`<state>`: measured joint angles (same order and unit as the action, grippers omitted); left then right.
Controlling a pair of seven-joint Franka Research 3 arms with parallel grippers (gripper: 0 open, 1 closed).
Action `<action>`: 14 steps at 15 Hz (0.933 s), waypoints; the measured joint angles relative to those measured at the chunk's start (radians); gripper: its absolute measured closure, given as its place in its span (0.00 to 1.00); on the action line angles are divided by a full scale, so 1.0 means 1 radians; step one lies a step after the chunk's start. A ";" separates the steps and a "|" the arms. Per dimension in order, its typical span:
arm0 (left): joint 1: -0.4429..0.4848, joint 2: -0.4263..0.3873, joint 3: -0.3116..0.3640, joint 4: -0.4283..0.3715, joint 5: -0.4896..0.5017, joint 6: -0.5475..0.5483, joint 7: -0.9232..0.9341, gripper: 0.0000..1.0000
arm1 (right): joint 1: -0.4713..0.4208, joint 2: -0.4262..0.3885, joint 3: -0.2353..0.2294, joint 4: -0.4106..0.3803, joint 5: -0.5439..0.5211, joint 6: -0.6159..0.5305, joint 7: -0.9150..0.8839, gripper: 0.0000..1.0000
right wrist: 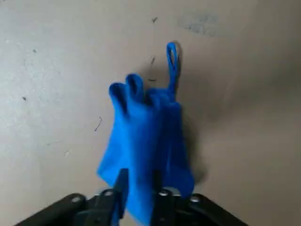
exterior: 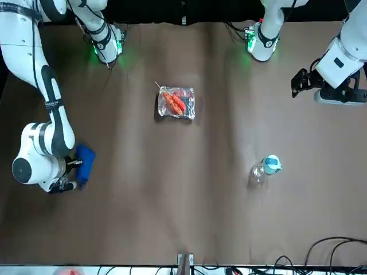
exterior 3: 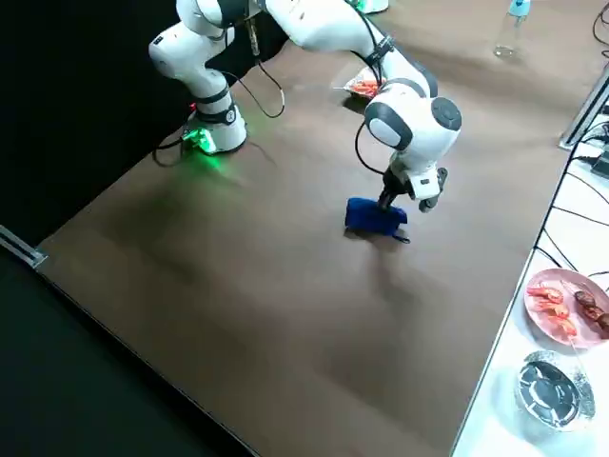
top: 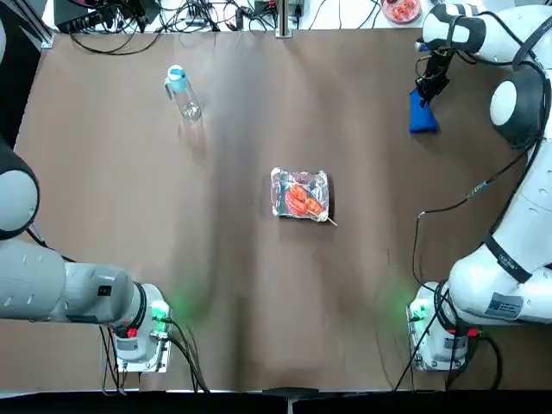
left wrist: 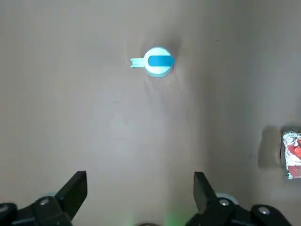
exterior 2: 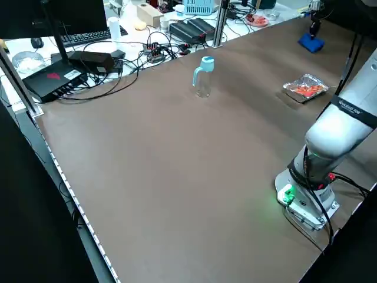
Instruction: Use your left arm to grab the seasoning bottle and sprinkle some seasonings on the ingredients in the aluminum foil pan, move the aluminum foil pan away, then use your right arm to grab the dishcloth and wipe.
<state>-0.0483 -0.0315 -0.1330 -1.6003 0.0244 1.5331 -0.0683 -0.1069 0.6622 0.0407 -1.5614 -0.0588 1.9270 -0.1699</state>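
Left end effector (left wrist: 140,188): near left of the counter (top: 233,328), held high over bare cloth, fingers spread wide, nothing between them.
Aluminum foil pan (top: 299,193): mid-counter, resting flat, well apart from both arms.
Ingredients (top: 302,199): orange-red pieces inside the pan, a thin skewer poking out over its near right corner.
Seasoning bottle (top: 182,90): far left, standing upright on its own, light blue cap on top, untouched.
Right end effector (right wrist: 138,200): far right, down at the counter, fingers opening on the dishcloth (top: 421,115).
Dishcloth: blue, bunched, its hanging loop lying free on the counter, its lower folds appearing to touch the surface.
Step in hand: judged to be the last one, the cloth being let go, though the pan sits mid-counter.
Next move: probably letting go of the cloth fully and pulling away, steering clear of the pan.
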 joint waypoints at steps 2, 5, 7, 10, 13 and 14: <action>0.000 0.000 0.000 0.000 0.000 0.000 0.000 0.00 | 0.000 -0.002 0.000 0.003 0.000 0.000 0.000 0.52; 0.000 0.000 0.000 0.000 0.000 0.000 0.000 0.00 | -0.004 -0.013 0.000 0.014 0.000 0.001 0.000 0.25; 0.000 0.000 0.000 0.000 0.000 0.000 0.000 0.00 | -0.003 -0.044 0.002 0.033 0.000 0.002 0.000 0.07; 0.001 0.000 0.000 0.000 0.000 0.000 0.000 0.00 | -0.002 -0.139 0.034 0.051 0.003 -0.001 0.000 0.01; 0.001 0.000 0.000 0.000 0.000 0.000 0.000 0.00 | 0.006 -0.250 0.078 0.053 0.003 -0.031 0.001 0.00; 0.001 0.000 0.000 0.000 0.000 0.000 0.000 0.00 | 0.009 -0.288 0.083 0.053 0.004 -0.071 0.001 0.00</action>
<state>-0.0474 -0.0313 -0.1327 -1.6002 0.0244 1.5334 -0.0683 -0.0980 0.3737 0.1236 -1.5081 -0.0546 1.8559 -0.1692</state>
